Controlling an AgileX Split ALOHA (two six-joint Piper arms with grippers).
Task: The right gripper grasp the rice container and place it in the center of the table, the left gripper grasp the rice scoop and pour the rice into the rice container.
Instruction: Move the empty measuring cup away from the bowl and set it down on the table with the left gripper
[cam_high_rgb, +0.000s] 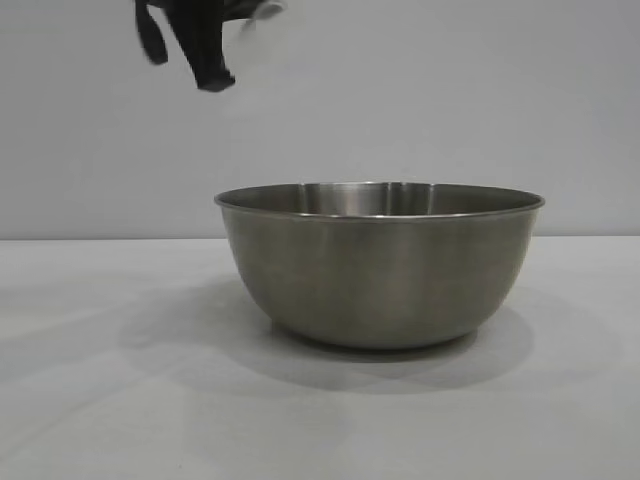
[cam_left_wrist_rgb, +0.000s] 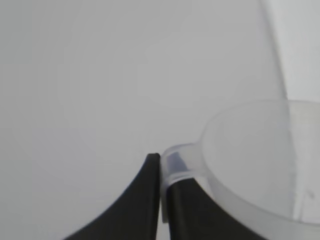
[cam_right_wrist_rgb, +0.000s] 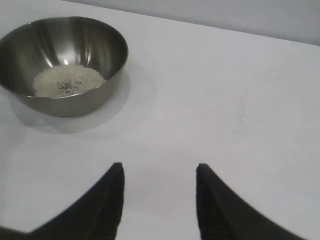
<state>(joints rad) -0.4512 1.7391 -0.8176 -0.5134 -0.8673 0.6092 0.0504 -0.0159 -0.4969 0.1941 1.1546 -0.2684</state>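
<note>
The rice container, a large steel bowl, stands upright on the white table. In the right wrist view the rice lies as a pale layer on the bottom of the rice container. High above the bowl's left side, my left gripper hangs in the air. It is shut on the loop handle of the clear plastic rice scoop, as the left wrist view shows at the left gripper. My right gripper is open and empty above bare table, well away from the bowl.
The white table stretches bare round the bowl on all sides. A plain grey wall stands behind the table.
</note>
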